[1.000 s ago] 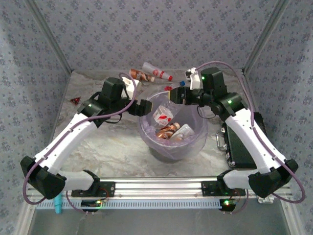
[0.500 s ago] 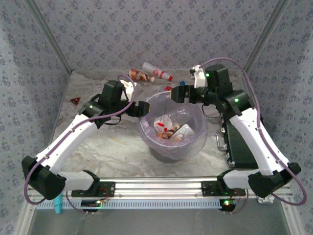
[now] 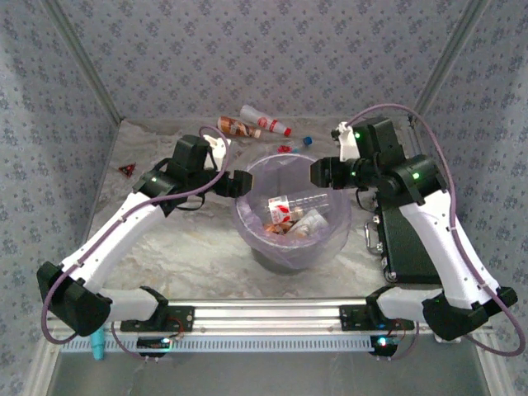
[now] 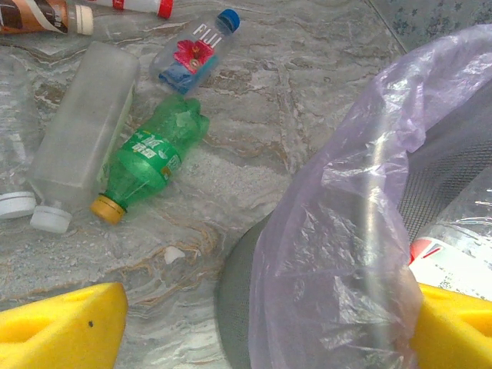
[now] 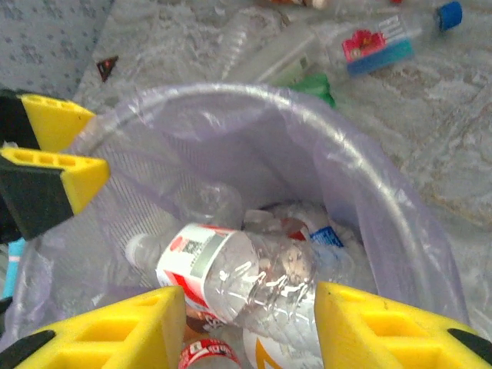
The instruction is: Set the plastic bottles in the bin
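Note:
The bin [image 3: 330, 235], lined with a lavender bag, stands mid-table and holds several plastic bottles; on top lies a clear one with a red and white label [image 5: 231, 269] [image 3: 286, 206]. More bottles lie on the table behind it: a green one [image 4: 154, 157], a clear square one [image 4: 81, 146], a blue-capped one [image 4: 192, 54] [image 5: 377, 42], a brown one [image 3: 235, 126] and a red and white one [image 3: 266, 121]. My left gripper [image 3: 242, 183] [image 4: 265, 323] is open, straddling the bin's left rim. Over the bin's right side my right gripper [image 3: 318, 173] [image 5: 250, 323] hangs open and empty above the pile.
A small red triangle [image 3: 125, 170] lies at the far left of the table. A black box [image 3: 404, 239] sits to the right of the bin under my right arm. Patterned walls close in the back and both sides.
My right gripper has drawn back to the right from over the bin, and a clear bottle has settled onto the pile inside. The left arm has hardly moved.

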